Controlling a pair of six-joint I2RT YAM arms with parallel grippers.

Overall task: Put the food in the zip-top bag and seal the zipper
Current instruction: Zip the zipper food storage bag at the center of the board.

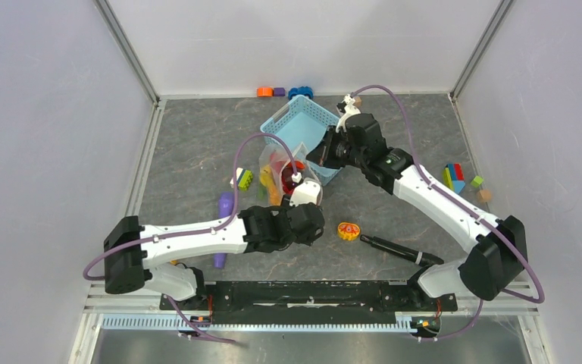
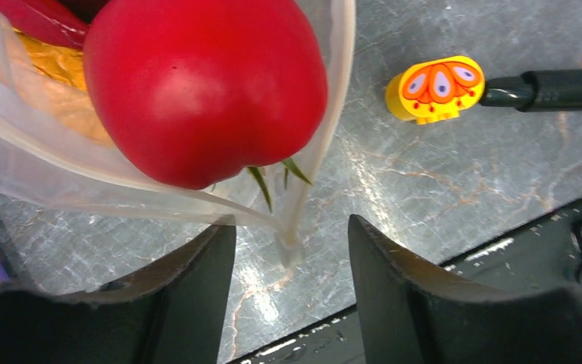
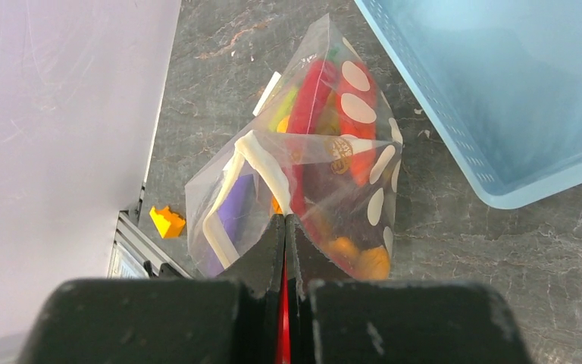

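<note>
Right tool (image 3: 284,220) pinches the zip-top bag (image 3: 314,144) (round sticker (image 3: 341,163) unreadable) — left tool (image 2: 292,227) gapes around its corner, tomato (image 2: 204,83) inside.

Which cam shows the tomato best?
Left wrist: the tomato fills the frame inside the bag, green leaves visible. Top shows only a small red spot; right wrist only red shapes through the plastic.

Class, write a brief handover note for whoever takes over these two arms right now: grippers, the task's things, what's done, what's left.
Right gripper: shut on the zip-top bag.
Left gripper: open, a corner of the bag between its jaws, not yet pinched.
Done: red tomato and other food pieces are inside the bag.
To do: the zipper gapes open; press it shut along the mouth.
</note>
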